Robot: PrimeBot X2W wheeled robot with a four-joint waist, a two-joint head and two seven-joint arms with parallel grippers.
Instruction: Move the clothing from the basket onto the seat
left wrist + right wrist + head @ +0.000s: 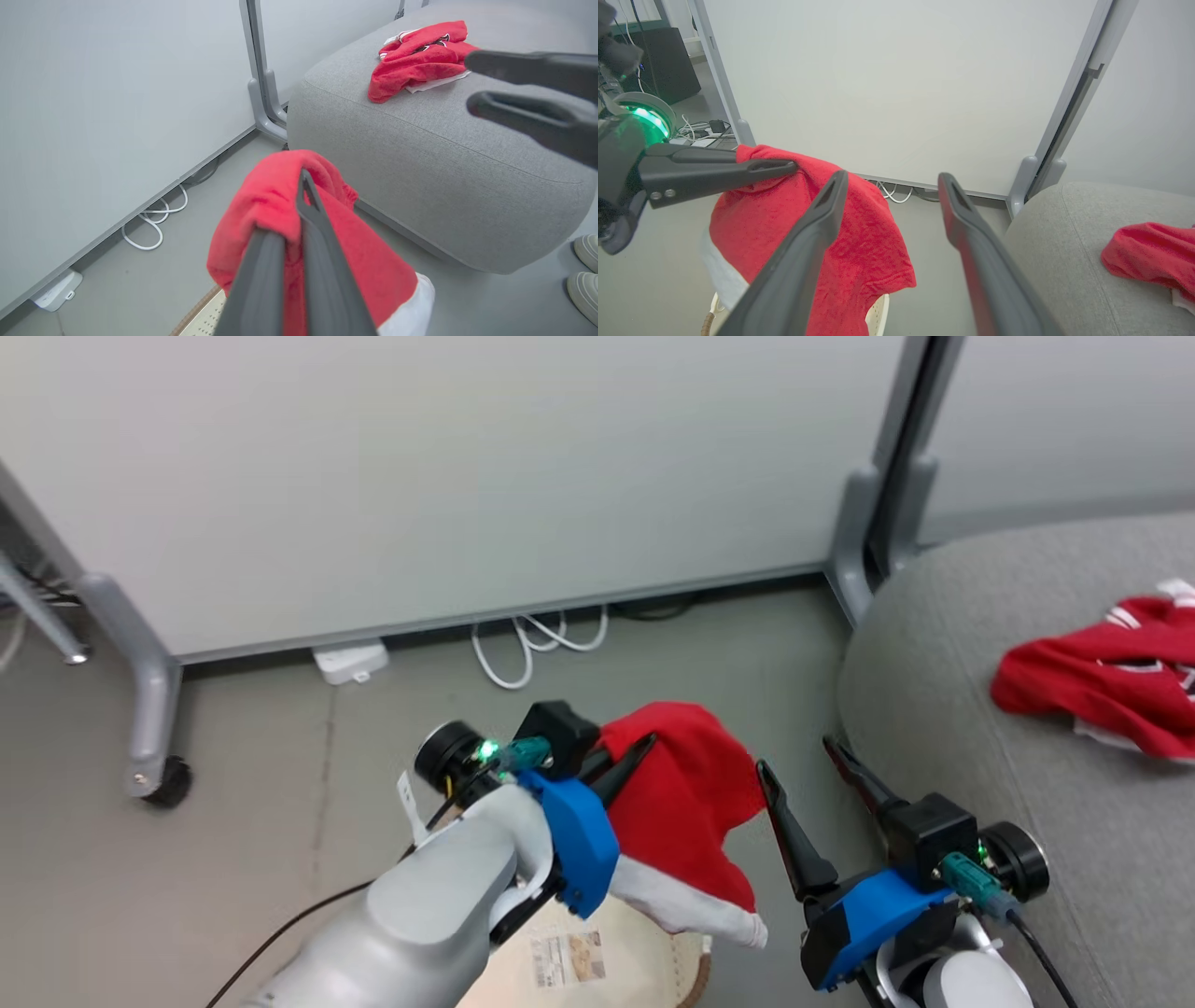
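Observation:
My left gripper (644,747) is shut on a red garment (686,812) with white trim, which hangs in the air above the cream basket (616,966) at the bottom edge. The same garment (271,205) drapes over my closed left fingers in the left wrist view. A second red garment (1106,677) lies crumpled on the grey seat (934,709) at the right. My right gripper (794,756) stands open and empty between the hanging garment and the seat, with its fingers (822,219) spread wide in front of the held garment (859,252).
A grey partition panel (420,476) on wheeled legs (149,709) stands behind, with a white cable (532,644) and adapter (350,663) on the floor below it. Two pale shoes (584,270) rest on the floor beside the seat.

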